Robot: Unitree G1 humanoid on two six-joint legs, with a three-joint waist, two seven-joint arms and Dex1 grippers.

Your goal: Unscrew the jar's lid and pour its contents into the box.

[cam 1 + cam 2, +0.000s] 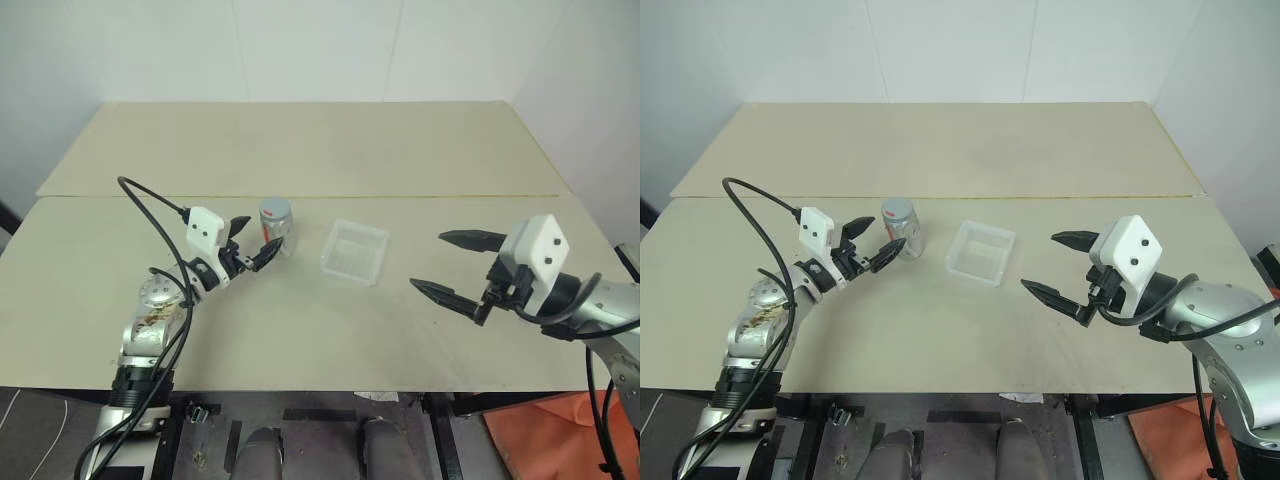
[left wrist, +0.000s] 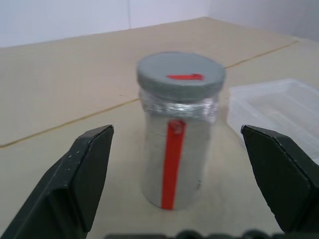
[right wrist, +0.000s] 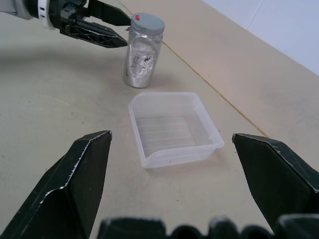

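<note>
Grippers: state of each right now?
Left gripper: open, fingertips just short of the jar, not touching it.
Right gripper: open, empty, near the box.

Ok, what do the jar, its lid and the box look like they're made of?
The jar looks like clear plastic or glass with a silvery, crinkled foil-like lining; which one is unclear. The lid looks like matte grey plastic, smooth, with a red mark. The box is thin clear plastic: the table shows through it.
</note>
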